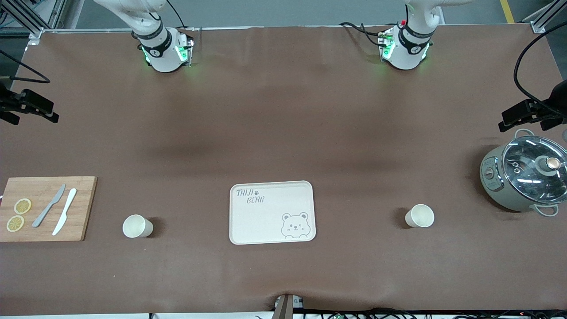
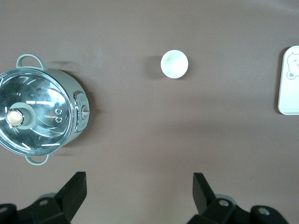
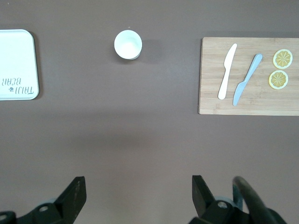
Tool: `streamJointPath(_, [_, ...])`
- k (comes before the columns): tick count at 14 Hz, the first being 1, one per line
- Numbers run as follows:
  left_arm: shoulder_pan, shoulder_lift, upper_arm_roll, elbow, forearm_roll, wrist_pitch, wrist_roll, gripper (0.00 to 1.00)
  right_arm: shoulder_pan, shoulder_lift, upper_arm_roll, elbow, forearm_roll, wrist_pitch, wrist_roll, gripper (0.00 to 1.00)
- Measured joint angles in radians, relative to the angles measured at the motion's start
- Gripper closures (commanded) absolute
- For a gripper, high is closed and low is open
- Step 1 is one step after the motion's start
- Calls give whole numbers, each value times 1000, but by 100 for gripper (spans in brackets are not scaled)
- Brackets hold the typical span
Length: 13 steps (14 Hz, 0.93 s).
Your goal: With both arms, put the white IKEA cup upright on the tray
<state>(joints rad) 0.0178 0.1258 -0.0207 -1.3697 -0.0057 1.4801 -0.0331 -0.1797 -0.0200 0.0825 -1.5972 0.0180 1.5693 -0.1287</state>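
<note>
While both arms wait high above the brown table [image 1: 274,133], nothing has yet been lifted: the cream tray [image 1: 266,221] lies bare at the table's middle, near the front camera, a grey bear face drawn in one corner and "TAIJI BEAR" lettered in another. Two white cups stand upright on the table, well apart from the tray, one on each flank. One cup [image 1: 419,215] sits toward the left arm's end, between the tray and a lidded grey-green electric pot [image 1: 522,177]; the other cup [image 1: 137,226] sits toward the right arm's end, between the tray and a wooden cutting board [image 1: 46,208]. That mirrored layout appears meant to give each arm its own cup within easy reach, with the tray as the shared target.

The left claw [image 2: 139,196] hangs over bare table near the pot, its fingers [image 2: 74,189] spread wide and holding nothing. The right claw [image 3: 138,196] hangs over bare table near the board, its fingers [image 3: 74,191] likewise apart and empty. On the board lie a grey knife [image 1: 48,205], a white knife [image 1: 64,211] and two lemon slices [image 1: 18,215]. No brand mark can be read on either cup.
</note>
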Motion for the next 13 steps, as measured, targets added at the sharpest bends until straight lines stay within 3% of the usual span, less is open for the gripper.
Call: streamJointPath(13, [-3, 26, 0, -17, 2, 6, -4, 0, 0, 2, 0, -14, 0, 3, 0, 0])
